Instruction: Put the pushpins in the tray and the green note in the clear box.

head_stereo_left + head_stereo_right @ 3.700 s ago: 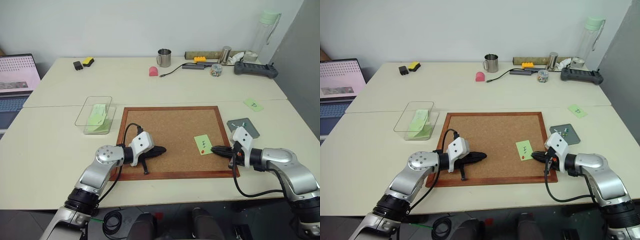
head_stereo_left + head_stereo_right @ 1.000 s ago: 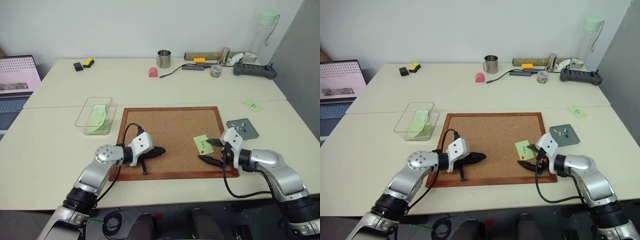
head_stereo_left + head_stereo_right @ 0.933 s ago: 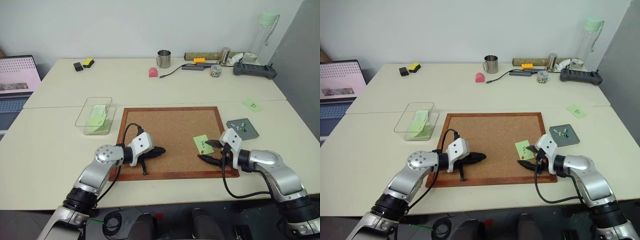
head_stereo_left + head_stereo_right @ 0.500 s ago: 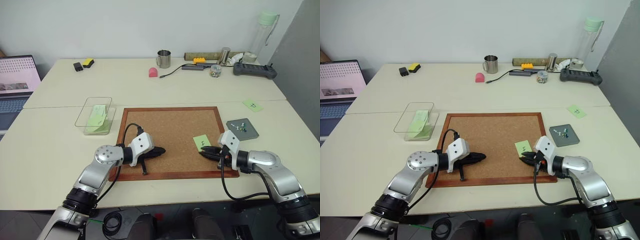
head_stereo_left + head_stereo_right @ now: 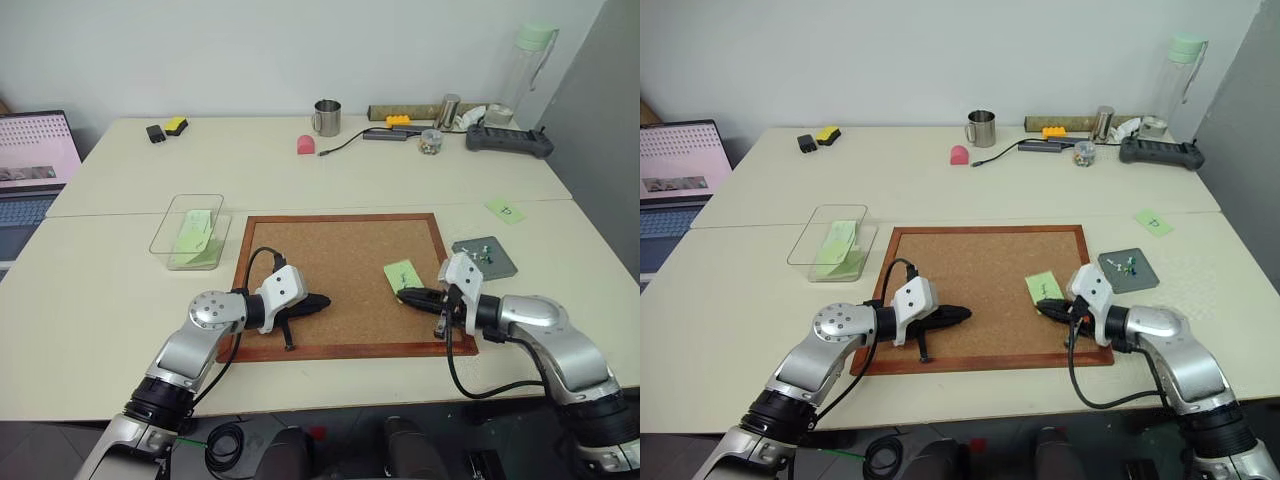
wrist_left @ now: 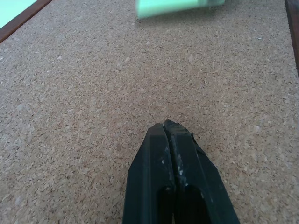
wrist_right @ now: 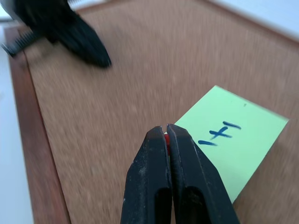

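We see our right pincer [image 7: 167,130] clenched on a red pushpin [image 7: 166,138] at the green note [image 5: 402,275], right of centre on the cork board [image 5: 330,262], our left pincer [image 6: 164,127] closed empty, some pins lying in the tray [image 5: 485,256] at right, the clear box [image 5: 190,230] at left awaiting this note.

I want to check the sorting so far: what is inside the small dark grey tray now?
A few tiny pushpins, green and blue by their heads, lie inside the tray around its middle. The rest of its floor looks bare. An exact count is too small to tell.
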